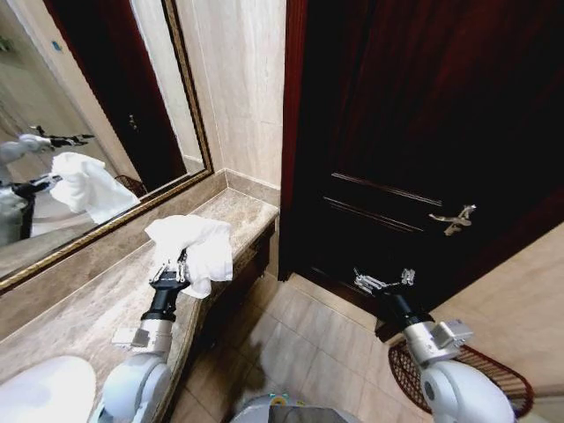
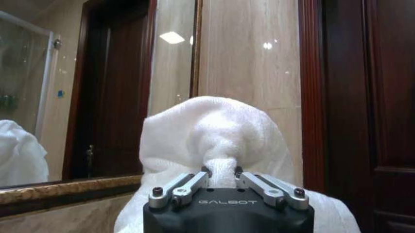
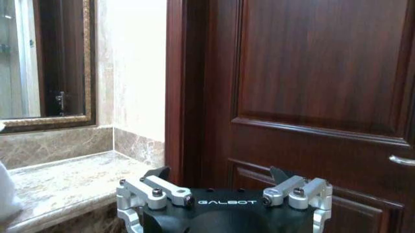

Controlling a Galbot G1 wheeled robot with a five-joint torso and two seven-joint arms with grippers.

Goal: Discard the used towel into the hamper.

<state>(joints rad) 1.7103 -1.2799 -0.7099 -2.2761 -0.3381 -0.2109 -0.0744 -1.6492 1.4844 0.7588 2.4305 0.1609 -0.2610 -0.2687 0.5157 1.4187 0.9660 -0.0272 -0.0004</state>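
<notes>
Head view: left gripper (image 1: 181, 266) pinched shut on crumpled white towel (image 1: 196, 242) above beige marble counter (image 1: 79, 308); right gripper (image 1: 384, 282) fingers wide apart, empty, nr dark door (image 1: 423, 132); reddish-brown wire hamper (image 1: 493, 370) on floor at robot's right; carry towel across w/o snagging counter edge, release over rim.

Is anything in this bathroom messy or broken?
Nothing looks broken or spilled. The only odd sight is the white towel bunched up in the left gripper above the marble counter. The hamper stands upright.
</notes>
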